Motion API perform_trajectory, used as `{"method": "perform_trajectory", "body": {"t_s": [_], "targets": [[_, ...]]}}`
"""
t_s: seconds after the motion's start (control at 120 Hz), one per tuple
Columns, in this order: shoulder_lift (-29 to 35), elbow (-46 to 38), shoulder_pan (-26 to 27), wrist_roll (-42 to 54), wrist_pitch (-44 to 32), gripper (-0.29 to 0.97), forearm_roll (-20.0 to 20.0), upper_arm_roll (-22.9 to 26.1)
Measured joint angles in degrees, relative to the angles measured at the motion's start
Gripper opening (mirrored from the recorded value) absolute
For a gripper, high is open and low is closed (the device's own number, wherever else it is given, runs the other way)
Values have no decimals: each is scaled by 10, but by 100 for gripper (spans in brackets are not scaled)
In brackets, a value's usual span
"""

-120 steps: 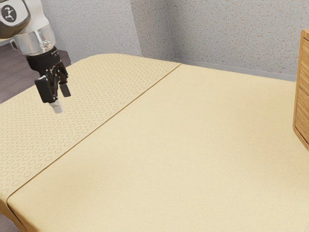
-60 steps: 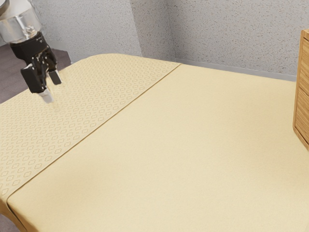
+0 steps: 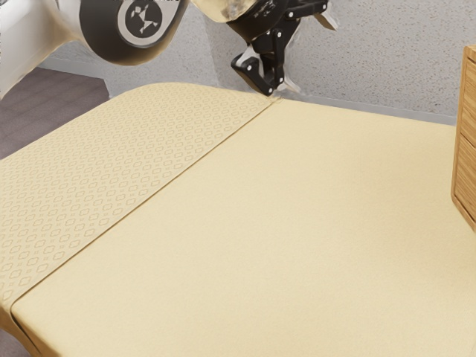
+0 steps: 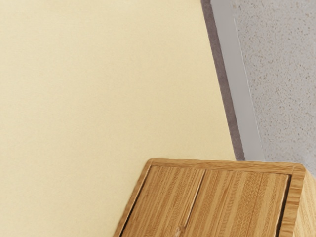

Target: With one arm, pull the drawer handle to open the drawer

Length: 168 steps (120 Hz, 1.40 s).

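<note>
Our tool hangs high at the top centre of the exterior view, above the far edge of the counter. Its fingers are spread wide with nothing between them, and they point down toward the frame's lower right. The wooden drawer cabinet stands upright on the counter at the right edge of the frame, well apart from the tool. Its panelled face is turned toward the frame's left, and a seam crosses that face. In the wrist view the cabinet sits at the lower right, with a seam dividing two panels. A small nub shows at the bottom edge, and we cannot tell whether it is the handle.
</note>
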<state>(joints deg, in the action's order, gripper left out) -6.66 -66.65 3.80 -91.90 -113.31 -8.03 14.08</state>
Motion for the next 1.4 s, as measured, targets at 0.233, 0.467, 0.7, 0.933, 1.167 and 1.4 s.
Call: {"method": "perform_trajectory", "body": {"t_s": [0.233, 0.467, 0.7, 0.933, 1.167, 1.4], "targets": [[-85, 2, 41, 112, -107, 68, -2, -11], [-127, 4, 99, 213, -176, 68, 1, -37], [-185, 37, 108, 296, -223, 68, 2, -13], [-205, 41, 108, 354, -250, 68, 13, -13], [-211, 41, 130, 392, -282, 68, 18, -12], [-216, 35, 120, 418, -300, 68, 36, -16]]}}
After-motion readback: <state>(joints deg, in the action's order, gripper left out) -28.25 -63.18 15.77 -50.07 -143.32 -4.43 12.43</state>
